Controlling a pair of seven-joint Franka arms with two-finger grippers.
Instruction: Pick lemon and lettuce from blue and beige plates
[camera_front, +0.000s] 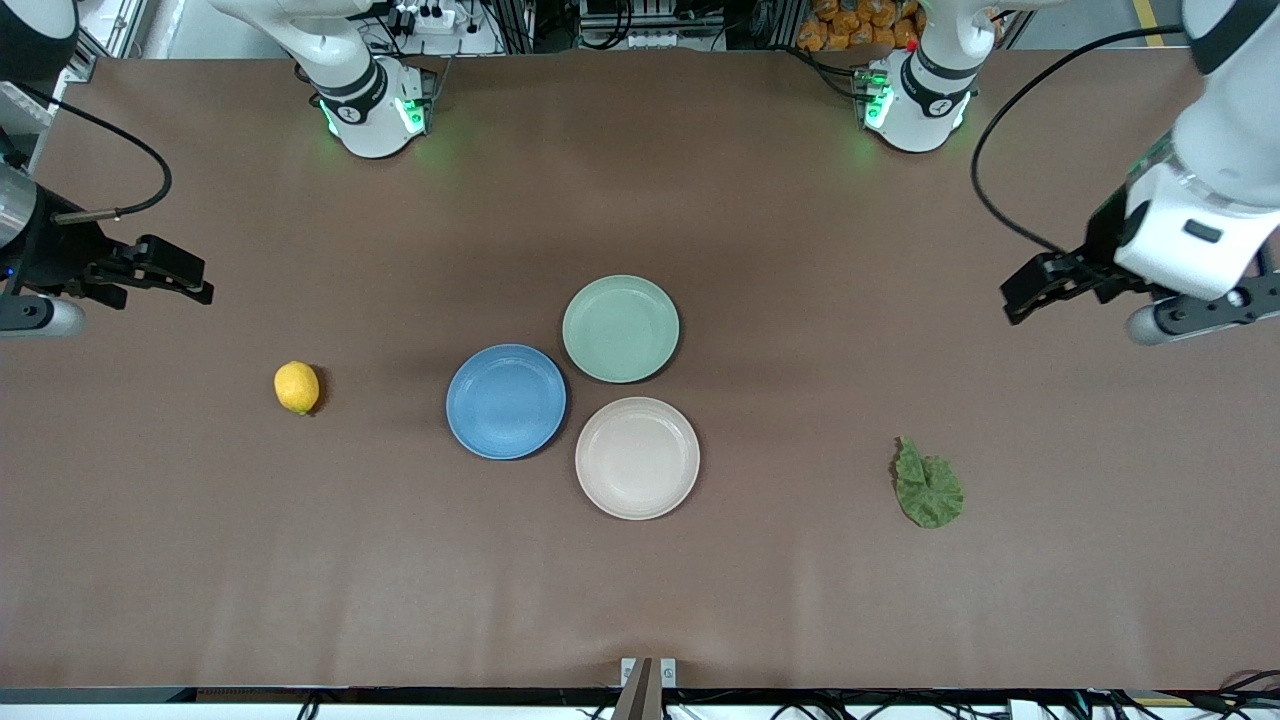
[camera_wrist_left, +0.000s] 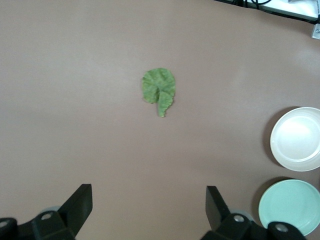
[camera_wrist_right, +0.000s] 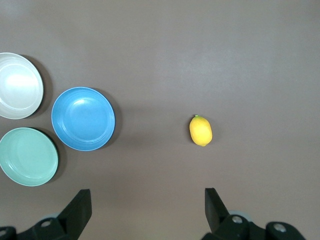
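Yellow lemon (camera_front: 297, 387) off blue plate (camera_front: 506, 401)

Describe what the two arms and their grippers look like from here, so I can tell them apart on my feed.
Both arms are glossy white with black joint bands; their bases glow green. The left gripper has black fingers under a white wrist housing, with a black cable looping above it. The right gripper is black too, on a dark wrist with a grey cylinder and its own thin black cable.

The small yellow lemon (camera_front: 297, 387) (camera_wrist_right: 200, 131) lies on the bare worktop (camera_front: 200, 540) toward the right arm's end, well apart from the empty blue plate (camera_front: 506, 401) (camera_wrist_right: 83, 118). The empty beige plate (camera_front: 637, 458) (camera_wrist_left: 297, 138) (camera_wrist_right: 19, 85) sits just beside the blue one, nearer the front camera. The flat, crinkled green lettuce (camera_front: 927, 485) (camera_wrist_left: 159, 90) lies on the worktop toward the left arm's end.
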